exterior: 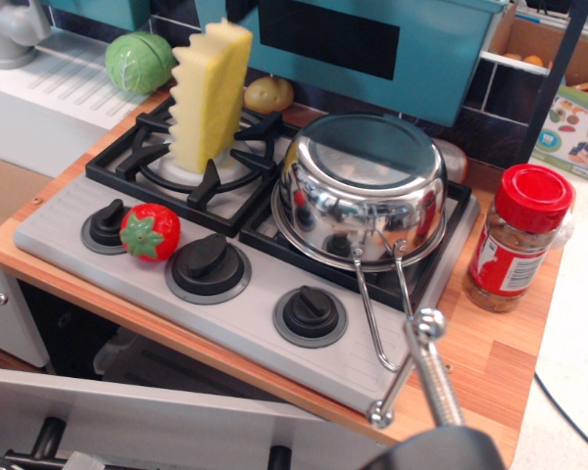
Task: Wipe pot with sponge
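Note:
The shiny steel pot (363, 191) sits upside down on the right burner of the toy stove, flat base up. Its wire-loop handle (377, 313) points toward the front edge. The pale-yellow sponge (209, 93) stands upright on the left burner, zigzag edge facing left. My gripper (402, 369) is at the top edge of the view. It holds nothing. It is just above the sponge.
A red toy strawberry (150, 231) lies among the stove knobs (209, 264). A red-capped spice jar (517, 238) stands right of the stove. A green cabbage (138, 62) and a potato (269, 94) lie behind the burners. A teal cabinet (372, 44) overhangs the back.

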`<state>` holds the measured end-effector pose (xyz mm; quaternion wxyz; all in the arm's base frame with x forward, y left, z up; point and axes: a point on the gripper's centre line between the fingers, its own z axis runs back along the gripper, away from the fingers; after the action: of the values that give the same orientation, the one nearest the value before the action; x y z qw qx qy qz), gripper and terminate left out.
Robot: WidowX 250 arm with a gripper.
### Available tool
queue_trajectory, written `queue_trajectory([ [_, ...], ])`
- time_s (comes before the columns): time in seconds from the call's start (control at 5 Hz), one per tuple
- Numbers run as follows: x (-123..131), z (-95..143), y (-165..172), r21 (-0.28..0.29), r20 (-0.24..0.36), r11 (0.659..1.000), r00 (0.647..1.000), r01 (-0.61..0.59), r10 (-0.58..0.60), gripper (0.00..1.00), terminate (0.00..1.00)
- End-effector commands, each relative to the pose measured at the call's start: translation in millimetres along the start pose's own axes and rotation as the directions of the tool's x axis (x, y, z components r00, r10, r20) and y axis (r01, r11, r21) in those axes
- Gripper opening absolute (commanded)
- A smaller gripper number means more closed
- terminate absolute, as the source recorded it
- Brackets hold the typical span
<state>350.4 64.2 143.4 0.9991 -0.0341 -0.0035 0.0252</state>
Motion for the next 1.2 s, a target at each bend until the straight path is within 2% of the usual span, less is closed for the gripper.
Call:
queue_trajectory([
  [0.0, 1.2, -0.1, 1.7, 0.033, 0.053, 0.999, 0.999, 0.002, -0.004, 1.00, 0.00],
  [0.4, 4.6, -18.4, 7.9, 0.073, 0.060, 0.997, 0.998, -0.008, 0.004, 1.00, 0.00],
  [0.6, 5.9, -24.9, 7.4, 0.090, 0.071, 0.996, 0.997, -0.021, 0.015, 0.00, 0.00],
  [0.8, 7.5, -25.9, 8.0, 0.088, 0.064, 0.996, 0.998, -0.025, 0.020, 0.00, 0.00],
  [1.0, 7.3, -16.7, 3.0, 0.078, 0.095, 0.997, 0.995, -0.024, 0.016, 0.00, 0.00],
])
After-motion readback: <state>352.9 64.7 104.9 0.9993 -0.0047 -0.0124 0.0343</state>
